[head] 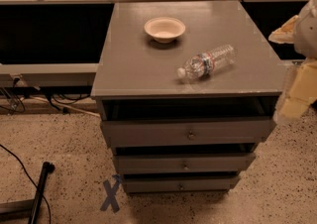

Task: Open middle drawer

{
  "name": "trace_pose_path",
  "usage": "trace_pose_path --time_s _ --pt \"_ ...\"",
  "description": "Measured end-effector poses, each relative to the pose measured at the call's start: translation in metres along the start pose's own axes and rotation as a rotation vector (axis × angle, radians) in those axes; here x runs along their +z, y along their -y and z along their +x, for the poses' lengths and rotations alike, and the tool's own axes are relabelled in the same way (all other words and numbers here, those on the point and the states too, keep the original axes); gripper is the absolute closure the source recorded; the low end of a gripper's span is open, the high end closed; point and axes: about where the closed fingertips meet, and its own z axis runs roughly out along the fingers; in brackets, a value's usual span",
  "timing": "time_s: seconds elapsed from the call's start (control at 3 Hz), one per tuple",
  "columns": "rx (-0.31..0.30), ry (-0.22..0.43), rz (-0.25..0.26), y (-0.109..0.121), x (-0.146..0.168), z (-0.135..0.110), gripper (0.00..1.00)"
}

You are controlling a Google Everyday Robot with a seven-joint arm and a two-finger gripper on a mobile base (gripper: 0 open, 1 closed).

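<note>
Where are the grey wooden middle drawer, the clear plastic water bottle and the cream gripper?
grey wooden middle drawer (163, 162): camera view, flat front.
clear plastic water bottle (208, 62): camera view, labelled middle.
cream gripper (293, 103): camera view, lower end, right edge.

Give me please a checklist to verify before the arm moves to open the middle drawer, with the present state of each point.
1. Middle drawer in view, front facing the camera: ok.
2. Its knob visible, nothing in front of it: ok.
3. Gripper at the knob: not ok; it hangs at the right edge of the view, beside the cabinet and above the middle drawer's level.
4. Bottle and bowl on the cabinet top, away from the drawer fronts: ok.
5. How far the middle drawer already stands out: cannot tell.
</note>
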Motion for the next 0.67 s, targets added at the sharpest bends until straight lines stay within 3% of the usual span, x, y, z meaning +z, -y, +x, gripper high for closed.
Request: trace_pose_path --time_s 0.33,0.67 --pt "-0.075 0.128 -0.002 -0.04 0.017 -0.015 0.0" --pt "-0.081 0.293 -0.05 -0.078 0.083 -0.016 0.0"
